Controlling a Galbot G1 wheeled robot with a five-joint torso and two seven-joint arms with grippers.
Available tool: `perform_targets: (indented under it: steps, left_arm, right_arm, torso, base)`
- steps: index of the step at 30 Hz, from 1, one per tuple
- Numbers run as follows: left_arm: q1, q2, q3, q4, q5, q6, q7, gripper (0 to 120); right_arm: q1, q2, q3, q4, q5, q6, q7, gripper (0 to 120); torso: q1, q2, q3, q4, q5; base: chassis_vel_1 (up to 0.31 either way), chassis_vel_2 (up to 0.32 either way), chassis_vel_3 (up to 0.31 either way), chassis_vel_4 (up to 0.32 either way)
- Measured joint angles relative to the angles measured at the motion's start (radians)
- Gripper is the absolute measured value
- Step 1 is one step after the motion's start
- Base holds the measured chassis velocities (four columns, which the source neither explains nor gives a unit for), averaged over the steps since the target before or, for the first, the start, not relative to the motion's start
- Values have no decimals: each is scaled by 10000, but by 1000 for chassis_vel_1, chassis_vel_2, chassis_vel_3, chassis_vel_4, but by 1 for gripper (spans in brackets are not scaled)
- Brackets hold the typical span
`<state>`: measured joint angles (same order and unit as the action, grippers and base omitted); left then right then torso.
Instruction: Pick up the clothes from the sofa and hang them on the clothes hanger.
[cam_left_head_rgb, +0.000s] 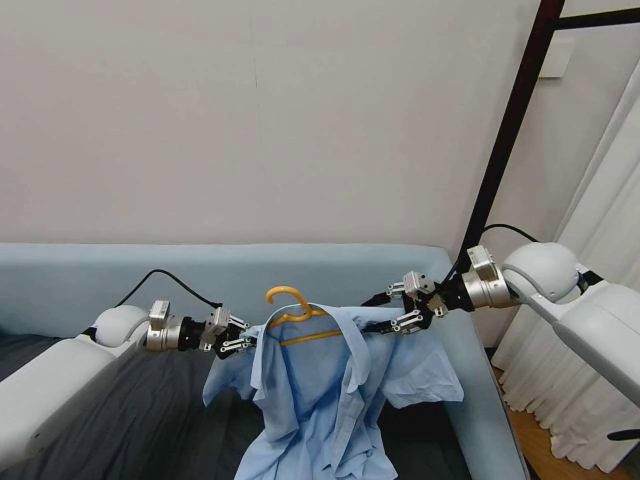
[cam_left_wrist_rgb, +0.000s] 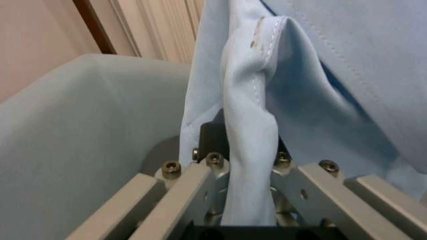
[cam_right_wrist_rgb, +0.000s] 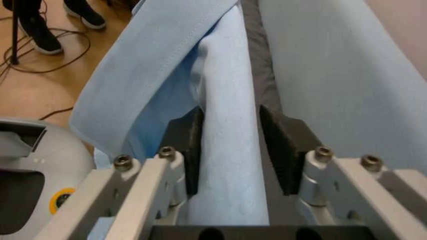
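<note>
The blue shirt (cam_left_head_rgb: 320, 400), draped on its yellow hanger (cam_left_head_rgb: 290, 300), hangs spread above the sofa (cam_left_head_rgb: 100, 275), left hand (cam_left_head_rgb: 243, 342) clenched on a shoulder fold and right hand still closing on the other; the lift looks done; next, I'd say, comes a carry to the black rack (cam_left_head_rgb: 510, 130).

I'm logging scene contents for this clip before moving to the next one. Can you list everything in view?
shirt: one, light blue, draped on the hanger, held up in front of the sofa back
hanger: one, yellow, inside the shirt's collar, hook sticking up
sofa: one, pale blue, along the wall
seat cover: one, dark grey, on the sofa seat
rack pole: one, black, rising past the sofa's right end
curtain: one, white, far right
left pincer: one, silver, shut on the shirt's left shoulder
right pincer: one, silver, closing on the shirt's right shoulder
</note>
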<state>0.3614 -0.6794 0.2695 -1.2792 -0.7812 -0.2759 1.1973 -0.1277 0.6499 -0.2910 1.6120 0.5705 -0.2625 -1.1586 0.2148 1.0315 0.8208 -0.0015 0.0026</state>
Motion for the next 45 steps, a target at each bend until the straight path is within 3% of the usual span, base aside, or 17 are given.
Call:
perform_targets:
  steps: [3,7,23,24,27,32,37,41,43,45]
  left_arm:
    - [-51,-35,37,18,5,-3,10,1]
    - [-115,-83,81,23,9,-8,40,1]
    - [-284,-15,214,63,-61,-241,-20,4]
    - [-304,-14,215,77,-81,-249,-31,11]
    - [-320,-9,218,106,-87,-250,-42,16]
    - [-336,3,183,131,-108,-264,-135,42]
    - [-365,76,-23,190,-177,-286,-158,55]
    - [-448,222,-570,805,-282,-480,-313,72]
    - [-474,232,-653,986,-285,-530,-341,75]
    - [-526,253,-919,1647,-286,-708,-518,86]
  right_arm:
    - [23,15,0,-53,-145,-22,-169,25]
    - [73,87,-4,-168,-442,-31,-448,7]
    - [93,121,52,-163,-537,293,-451,7]
    - [72,89,69,-155,-454,302,-412,7]
    - [14,7,99,-138,-266,304,-306,7]
    - [-198,-211,223,-114,235,237,-96,7]
    - [-526,-345,440,-152,286,232,31,7]
    - [-1097,-533,809,-205,555,209,337,7]
    - [-1188,-569,872,-205,651,191,423,7]
    - [-1593,-741,1110,-88,1242,33,980,7]
  torso:
    - [0,0,0,-1,0]
    - [0,0,0,-1,0]
    - [0,0,0,0,0]
    - [0,0,0,0,0]
    - [0,0,0,0,0]
    - [0,1,0,0,-1]
    - [0,2,0,-1,-1]
    - [0,2,0,-1,1]
    - [-1,2,0,0,1]
    - [-1,2,0,1,0]
  base:
    - [0,0,0,0]
    - [0,0,0,0]
    - [0,0,0,0]
    - [0,0,0,0]
    - [0,0,0,0]
    - [0,0,0,0]
    - [0,0,0,0]
    - [0,0,0,0]
    - [0,0,0,0]
    - [0,0,0,0]
